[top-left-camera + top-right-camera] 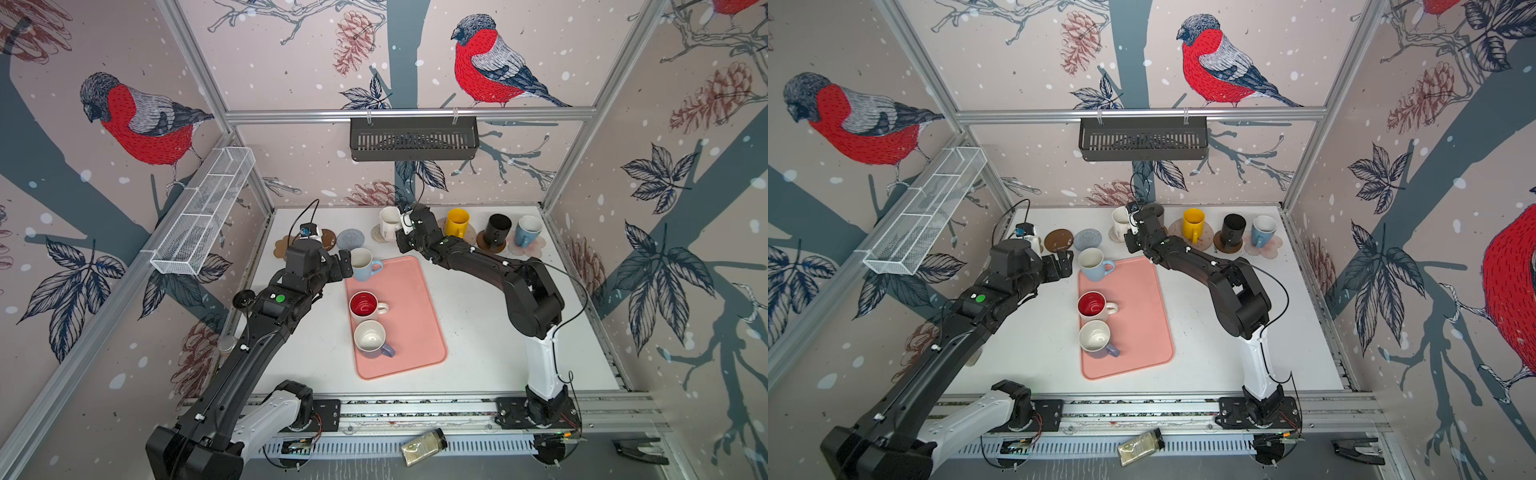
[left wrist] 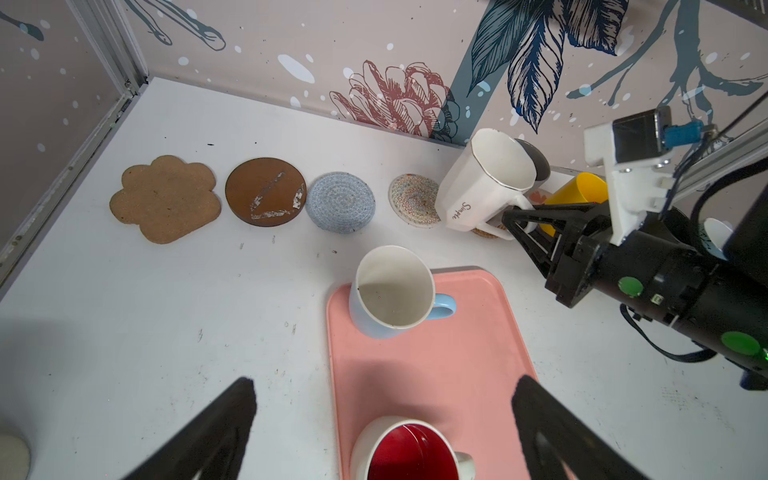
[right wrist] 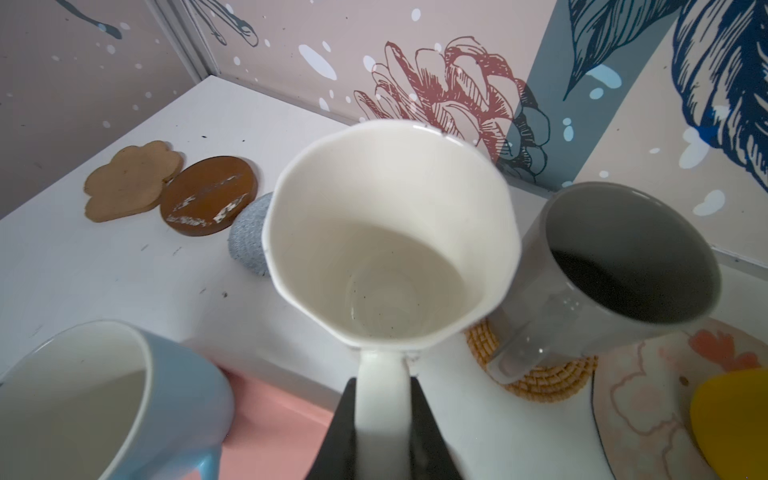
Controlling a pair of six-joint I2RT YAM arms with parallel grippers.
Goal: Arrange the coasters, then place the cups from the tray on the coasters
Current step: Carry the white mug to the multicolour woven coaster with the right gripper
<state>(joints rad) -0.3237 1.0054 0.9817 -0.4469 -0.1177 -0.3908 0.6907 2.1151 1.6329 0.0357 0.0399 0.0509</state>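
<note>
Three cups stand on the tray [image 1: 415, 316]: light blue mug [image 1: 363, 266] at its far left corner, red-lined mug [image 1: 365, 306] mid-left, lavender mug [image 1: 372, 340] nearest. Left gripper [image 2: 384, 382] jaws are spread wide and empty, just beside the light blue mug. Right gripper [image 3: 382, 384] jaws pinch the white mug [image 3: 386, 232] by its handle. That mug is tilted at the cream coaster [image 2: 413, 199]; contact with it is not discernible. Grey mug [image 3: 615, 270] sits on the rattan coaster [image 3: 540, 378] just beside. Yellow mug [image 1: 457, 222], black mug [image 1: 496, 230] and blue mug [image 1: 527, 230] stand at back right. Paw coaster [image 2: 166, 197], brown disc [image 2: 266, 191] and blue-grey coaster [image 2: 340, 201] lie bare in a row at back left.
</note>
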